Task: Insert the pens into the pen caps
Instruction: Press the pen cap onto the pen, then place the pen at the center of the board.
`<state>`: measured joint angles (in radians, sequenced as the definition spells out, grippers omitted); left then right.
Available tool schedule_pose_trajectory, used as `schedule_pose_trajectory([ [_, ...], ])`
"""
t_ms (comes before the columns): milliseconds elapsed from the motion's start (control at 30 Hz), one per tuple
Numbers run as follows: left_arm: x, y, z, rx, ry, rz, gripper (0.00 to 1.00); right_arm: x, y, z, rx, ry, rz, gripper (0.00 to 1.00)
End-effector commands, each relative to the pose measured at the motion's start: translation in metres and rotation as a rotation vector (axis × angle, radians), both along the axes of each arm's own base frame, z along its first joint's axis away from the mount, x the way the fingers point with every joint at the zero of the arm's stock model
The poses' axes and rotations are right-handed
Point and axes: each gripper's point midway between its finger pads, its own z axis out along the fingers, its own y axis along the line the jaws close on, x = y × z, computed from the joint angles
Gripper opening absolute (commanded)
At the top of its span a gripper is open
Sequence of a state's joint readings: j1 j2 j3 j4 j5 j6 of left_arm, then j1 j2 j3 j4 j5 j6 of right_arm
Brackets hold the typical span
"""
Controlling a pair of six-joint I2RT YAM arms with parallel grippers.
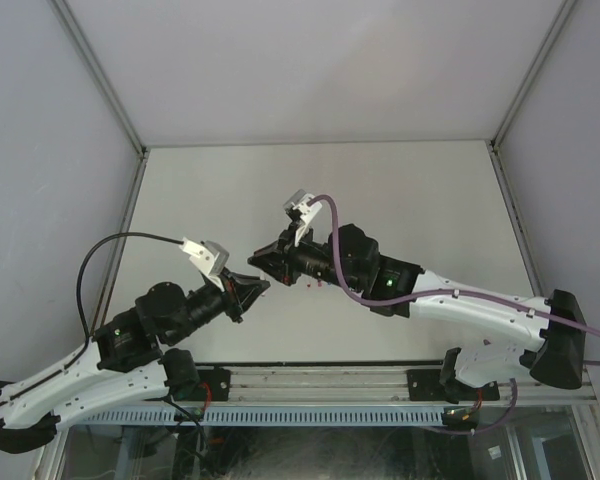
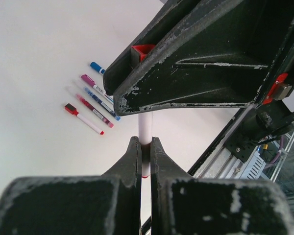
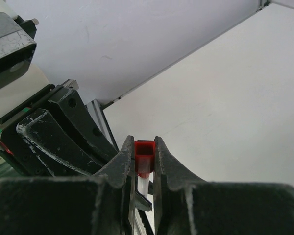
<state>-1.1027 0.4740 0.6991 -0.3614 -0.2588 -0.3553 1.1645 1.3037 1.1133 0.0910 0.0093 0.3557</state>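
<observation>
My left gripper (image 2: 145,143) is shut on the white barrel of a red pen (image 2: 145,128), held upright above the table. The pen's top runs into a red pen cap (image 2: 142,50). My right gripper (image 3: 144,145) is shut on this red cap (image 3: 144,155), with the white barrel (image 3: 143,182) showing just below it. In the top view the two grippers meet tip to tip, left (image 1: 259,288) below right (image 1: 260,257). Several more pens lie side by side on the table: a blue one (image 2: 99,69), a magenta one (image 2: 92,84) and a red-capped one (image 2: 83,119).
The metal rail (image 1: 320,381) with the arm bases runs along the table's near edge; it also shows in the left wrist view (image 2: 245,164). Grey enclosure walls (image 1: 40,120) stand on three sides. A purple cable (image 1: 332,245) loops over the right arm.
</observation>
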Motion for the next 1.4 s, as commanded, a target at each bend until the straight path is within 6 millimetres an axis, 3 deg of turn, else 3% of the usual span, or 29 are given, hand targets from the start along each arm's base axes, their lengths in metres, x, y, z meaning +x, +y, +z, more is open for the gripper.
schedule_pose_trajectory([
  [0,0.006,-0.003,0.076,-0.253,-0.133,0.020,0.00,-0.033,-0.001,-0.063,-0.108,0.157,0.143,0.00],
  [233,0.008,-0.005,0.073,-0.242,-0.129,0.023,0.00,-0.035,-0.004,-0.073,-0.189,0.095,0.085,0.00],
  [433,0.010,-0.010,0.060,-0.208,-0.101,0.024,0.00,-0.031,-0.007,-0.036,-0.079,0.051,0.093,0.01],
  [700,0.013,-0.012,0.029,-0.147,-0.044,0.041,0.00,-0.012,-0.033,0.031,0.080,-0.017,0.043,0.33],
  [833,0.014,-0.011,0.012,-0.114,-0.018,0.057,0.00,-0.009,-0.051,0.053,0.118,-0.073,0.006,0.49],
  [1000,0.017,-0.006,-0.006,-0.095,0.017,0.094,0.00,-0.008,-0.070,0.053,0.071,-0.121,-0.032,0.73],
  [1233,0.022,-0.001,-0.024,-0.061,0.048,0.137,0.00,0.004,-0.101,0.033,0.014,-0.132,-0.154,0.99],
  [1367,0.024,0.001,-0.034,-0.038,0.066,0.157,0.00,0.012,-0.118,0.024,0.005,-0.110,-0.219,1.00],
])
